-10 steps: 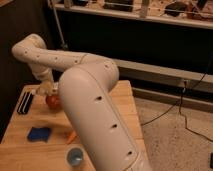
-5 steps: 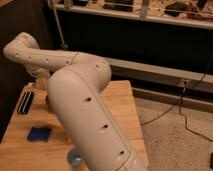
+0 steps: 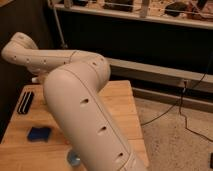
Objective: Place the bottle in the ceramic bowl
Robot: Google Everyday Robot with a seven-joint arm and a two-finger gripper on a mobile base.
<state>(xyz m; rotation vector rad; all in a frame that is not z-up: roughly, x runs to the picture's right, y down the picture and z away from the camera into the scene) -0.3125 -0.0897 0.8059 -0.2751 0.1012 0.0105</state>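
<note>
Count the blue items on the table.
2: a blue block front-left, a round one at the front edge. The arm may hide others; the gripper is out of sight behind it.

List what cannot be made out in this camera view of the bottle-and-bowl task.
1. Claw: camera view, hidden behind the arm, somewhere over the table's far left.
2. Bottle and ceramic bowl: neither shows; the arm covers most of the table.
3. Blue round object: partly covered by the arm, near the bottom edge; its kind is unclear.
4. Black object, left side: too blurred to identify.
</note>
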